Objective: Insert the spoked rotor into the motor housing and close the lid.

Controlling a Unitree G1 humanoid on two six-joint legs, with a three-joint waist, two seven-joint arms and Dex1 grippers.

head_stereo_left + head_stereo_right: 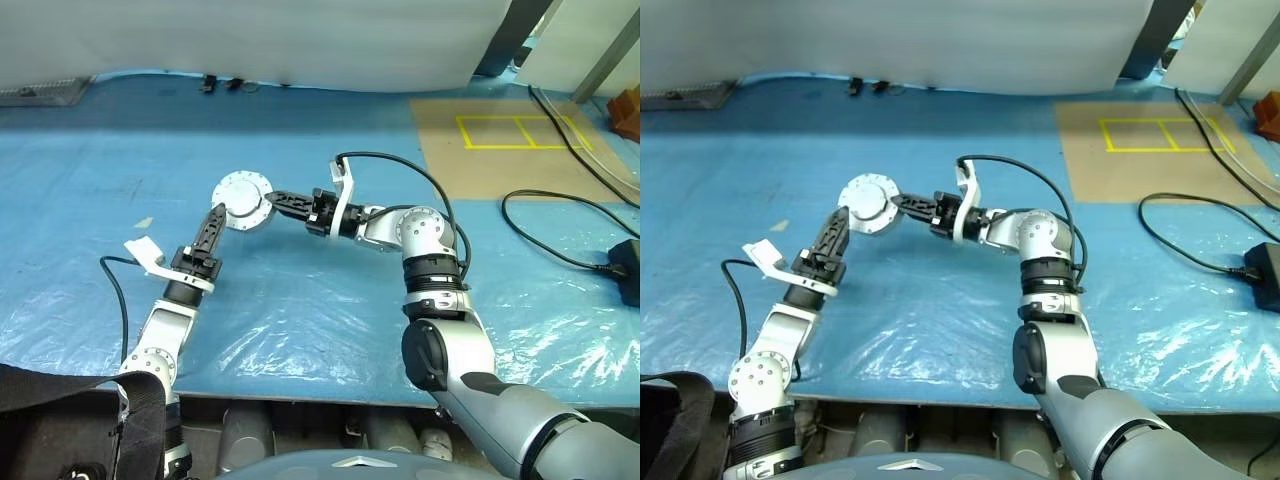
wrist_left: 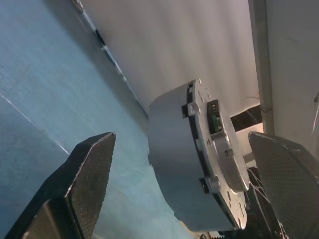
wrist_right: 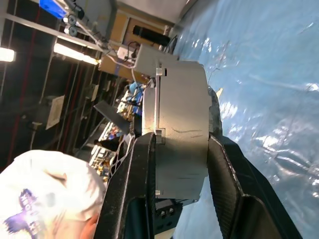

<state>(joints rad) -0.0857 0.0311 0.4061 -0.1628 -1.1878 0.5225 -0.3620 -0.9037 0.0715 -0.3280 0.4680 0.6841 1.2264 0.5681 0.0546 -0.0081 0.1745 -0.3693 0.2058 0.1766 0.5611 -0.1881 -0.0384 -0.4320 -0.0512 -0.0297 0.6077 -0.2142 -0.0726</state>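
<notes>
Housing (image 1: 242, 200) is clamped in my right gripper (image 1: 277, 201), held up off the blue sheet (image 1: 300, 300) between my two arms. Right forearm runs across toward my left, gripper roughly level, elbow bent and raised. In the right wrist view the two black fingers (image 3: 130, 189) press on opposite flat faces of the grey motor housing, lid side against one finger, body side against the other.

Left gripper (image 1: 210, 235) sits just beside the housing, pointing forward and a bit upward, forearm angled up from the near edge of the sheet. Its jaws are spread wide, and in the left wrist view the housing hangs between the two pads (image 2: 92, 174) with clear gaps on both sides, not touching either. Bolted round face of the housing is turned toward one pad.

Can't tell if the rotor is inside.
</notes>
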